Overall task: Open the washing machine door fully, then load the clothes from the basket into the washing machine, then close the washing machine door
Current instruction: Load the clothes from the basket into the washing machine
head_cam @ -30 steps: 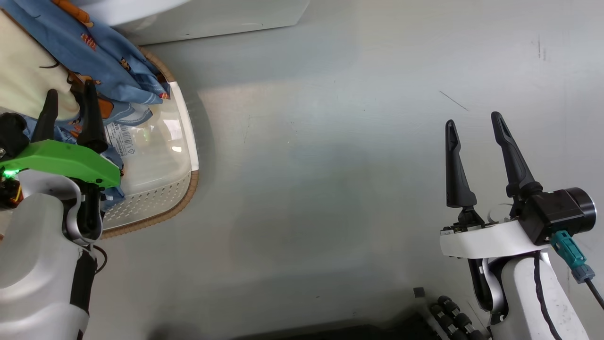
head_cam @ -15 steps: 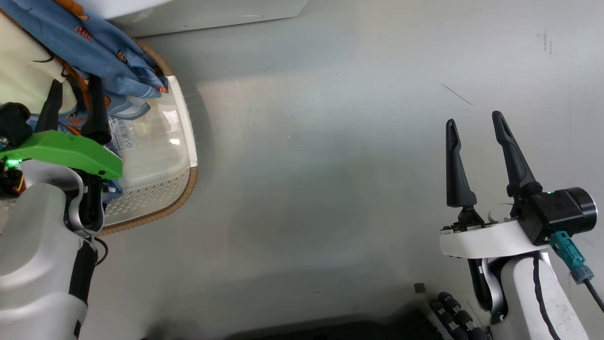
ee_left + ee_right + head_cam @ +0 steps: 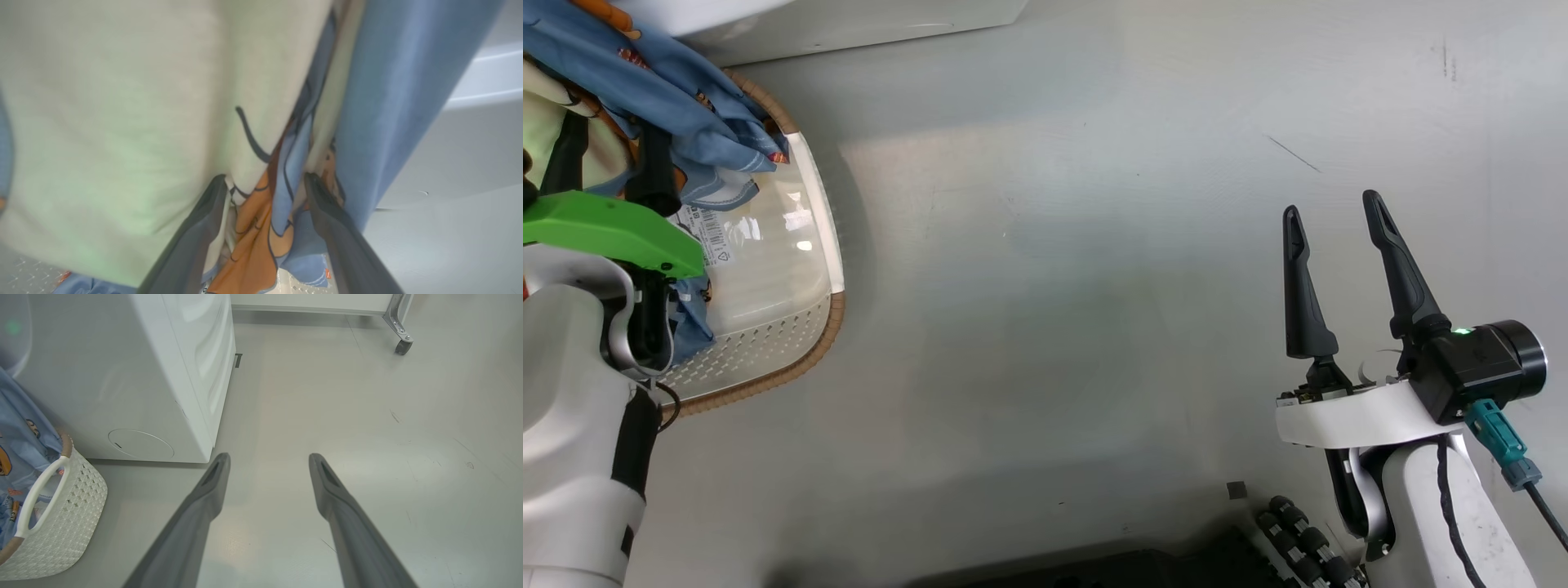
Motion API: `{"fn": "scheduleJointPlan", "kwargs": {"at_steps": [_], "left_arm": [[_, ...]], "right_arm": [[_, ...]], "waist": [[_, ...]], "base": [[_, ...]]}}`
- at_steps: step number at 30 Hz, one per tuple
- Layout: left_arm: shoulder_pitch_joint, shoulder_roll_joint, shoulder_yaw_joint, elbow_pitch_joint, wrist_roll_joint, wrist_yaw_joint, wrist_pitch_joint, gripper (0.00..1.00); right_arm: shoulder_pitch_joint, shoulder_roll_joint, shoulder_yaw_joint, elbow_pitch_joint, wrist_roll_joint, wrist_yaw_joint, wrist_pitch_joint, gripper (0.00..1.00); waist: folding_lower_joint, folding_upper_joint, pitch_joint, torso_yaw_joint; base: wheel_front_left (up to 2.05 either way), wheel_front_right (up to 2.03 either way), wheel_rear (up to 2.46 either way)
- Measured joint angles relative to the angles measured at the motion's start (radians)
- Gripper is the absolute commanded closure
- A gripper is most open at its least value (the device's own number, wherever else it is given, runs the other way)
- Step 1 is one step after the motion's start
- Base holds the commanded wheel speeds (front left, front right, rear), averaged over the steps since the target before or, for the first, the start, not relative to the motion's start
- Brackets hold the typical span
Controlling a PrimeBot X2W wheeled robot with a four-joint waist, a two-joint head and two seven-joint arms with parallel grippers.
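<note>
The cream perforated basket [image 3: 768, 343] with a brown rim stands on the floor at the left, beside the white washing machine [image 3: 122, 375]. The blue clothes [image 3: 686, 106] with orange patches and cream lining hang over and into it. My left gripper [image 3: 613, 135], under a green cover, is pushed into the clothes. In the left wrist view it [image 3: 265, 179] is open, with a fold of orange and blue fabric [image 3: 261, 220] between the spread fingers. My right gripper [image 3: 1331, 212] hangs open over bare floor at the right, holding nothing. The washing machine door is out of view.
Grey floor [image 3: 1054, 286] stretches between the two arms. A dark piece of the robot's base with rollers [image 3: 1307, 547] lies at the bottom right. A wheeled white frame [image 3: 402, 347] stands far behind. The basket's handle [image 3: 41, 494] faces my right gripper [image 3: 268, 457].
My left gripper has pushed forward, deeper into the clothes above the basket. The head camera has shifted slightly. The right arm has kept its pose.
</note>
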Motion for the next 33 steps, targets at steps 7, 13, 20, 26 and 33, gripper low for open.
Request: {"fn": "scheduleJointPlan", "kwargs": {"at_steps": [7,13,20,26,33], "left_arm": [[-0.035,-0.008,-0.033,0.007,-0.01,0.0,-0.005,0.0],[-0.058,0.003,-0.035,0.035,-0.014,0.0,-0.014,0.0],[-0.083,0.007,-0.024,0.073,-0.017,0.0,-0.014,0.0],[-0.098,0.006,-0.011,0.104,-0.017,-0.006,-0.014,1.0],[-0.103,-0.025,0.023,0.104,-0.018,-0.006,-0.014,1.0]], "right_arm": [[0.002,0.0,-0.003,0.0,-0.002,-0.007,0.0,0.0],[0.003,0.0,-0.002,-0.007,-0.012,-0.007,0.0,0.0],[0.006,0.001,-0.017,-0.015,-0.028,-0.007,0.0,0.0],[0.007,0.0,-0.023,-0.021,-0.034,-0.007,0.0,0.0],[0.007,0.0,-0.038,-0.024,-0.035,-0.008,0.0,0.0]], "waist": [[0.0,0.0,0.0,-0.009],[0.0,0.0,0.003,-0.015],[0.0,0.0,0.009,-0.013],[0.0,0.0,0.009,-0.008],[0.0,0.0,0.006,0.014]], "base": [[0.0,0.0,0.0],[0.0,0.0,0.0],[0.0,0.0,0.0],[0.0,0.0,0.0],[0.0,0.0,0.0]]}}
